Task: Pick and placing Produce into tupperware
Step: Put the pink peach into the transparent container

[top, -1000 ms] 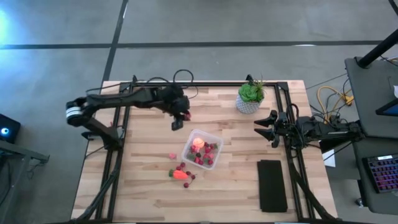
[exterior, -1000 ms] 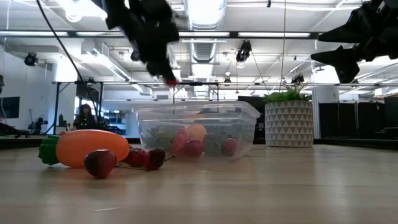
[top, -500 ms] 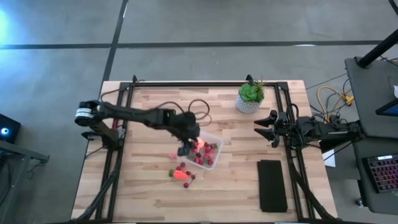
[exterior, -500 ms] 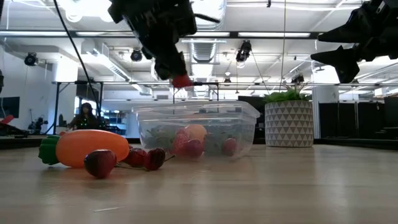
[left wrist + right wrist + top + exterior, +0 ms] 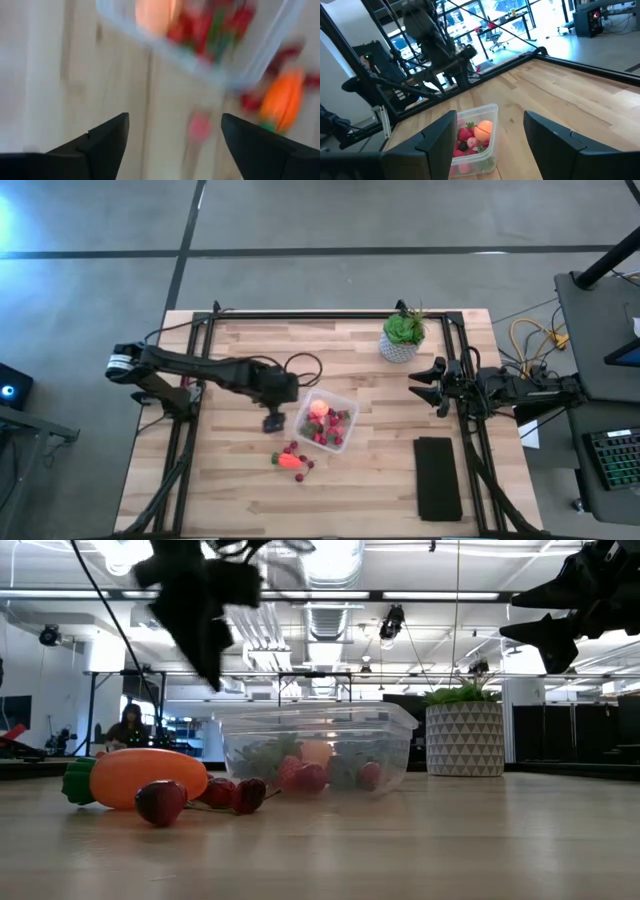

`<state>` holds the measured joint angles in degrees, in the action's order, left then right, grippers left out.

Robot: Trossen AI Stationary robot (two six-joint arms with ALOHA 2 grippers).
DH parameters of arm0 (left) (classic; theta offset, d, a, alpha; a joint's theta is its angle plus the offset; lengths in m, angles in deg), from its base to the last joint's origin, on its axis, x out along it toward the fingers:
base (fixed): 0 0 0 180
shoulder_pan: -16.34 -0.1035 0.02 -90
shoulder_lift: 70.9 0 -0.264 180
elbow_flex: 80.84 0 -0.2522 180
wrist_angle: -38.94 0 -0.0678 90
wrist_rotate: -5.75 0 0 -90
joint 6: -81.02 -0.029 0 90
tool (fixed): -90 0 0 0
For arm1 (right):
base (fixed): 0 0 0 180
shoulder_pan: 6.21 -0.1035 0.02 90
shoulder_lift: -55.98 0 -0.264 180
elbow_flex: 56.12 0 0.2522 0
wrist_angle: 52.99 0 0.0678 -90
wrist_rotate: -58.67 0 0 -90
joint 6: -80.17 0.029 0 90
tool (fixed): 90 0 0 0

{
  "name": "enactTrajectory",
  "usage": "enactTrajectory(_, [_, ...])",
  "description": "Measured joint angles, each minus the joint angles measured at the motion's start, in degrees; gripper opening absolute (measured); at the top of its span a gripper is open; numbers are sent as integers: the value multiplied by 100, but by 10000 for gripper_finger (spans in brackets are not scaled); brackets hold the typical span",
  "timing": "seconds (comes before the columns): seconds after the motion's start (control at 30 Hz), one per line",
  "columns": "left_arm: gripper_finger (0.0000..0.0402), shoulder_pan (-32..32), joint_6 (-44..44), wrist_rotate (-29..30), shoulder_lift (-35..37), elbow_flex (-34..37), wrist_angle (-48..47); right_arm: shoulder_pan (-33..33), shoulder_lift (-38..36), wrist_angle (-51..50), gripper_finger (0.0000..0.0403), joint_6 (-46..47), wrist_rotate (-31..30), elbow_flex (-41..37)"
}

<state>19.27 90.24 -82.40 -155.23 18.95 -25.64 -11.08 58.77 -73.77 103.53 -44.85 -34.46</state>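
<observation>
The clear tupperware (image 5: 326, 420) stands mid-table with red pieces and a pink-orange round fruit (image 5: 483, 131) inside. Loose produce lies on the wood on its near-left side: an orange carrot (image 5: 290, 461), red cherries (image 5: 160, 801) and a small pink piece (image 5: 200, 126). My left gripper (image 5: 272, 422) hovers open just left of the tupperware, above the table, with nothing between its fingers (image 5: 102, 142). My right gripper (image 5: 424, 385) stays open and high at the table's right side, facing the tupperware.
A green potted plant (image 5: 402, 337) stands at the far right of the table. A flat black slab (image 5: 438, 477) lies near the right front corner. Bare wood lies left of and in front of the produce. A person sits in the room beyond the table (image 5: 130, 726).
My left gripper carried a red piece toward the table's near edge and over the tupperware, then opened. It then moved left, off the tupperware, and now has nothing between its fingers.
</observation>
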Motion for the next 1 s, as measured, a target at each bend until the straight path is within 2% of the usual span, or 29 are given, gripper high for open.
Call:
enactTrajectory(0.07, [292,158,-286,-97,95,238,-211,2,0,0,221,-1,-2,0])
enactTrajectory(0.17, [273,545,-973,-201,228,765,81,2,0,0,221,-1,-1,0])
enactTrajectory(0.27, [253,809,-1393,-111,252,1326,823,0,0,3,221,1,-2,0])
enactTrajectory(0.4, [238,970,-1405,-71,251,1808,1665,2,0,2,221,1,-2,0])
enactTrajectory(0.73, [235,949,-1408,33,-29,2180,2389,1,0,2,221,2,0,0])
enactTrajectory(1.0, [232,903,-1404,54,-485,2170,2472,2,0,2,221,2,-2,0])
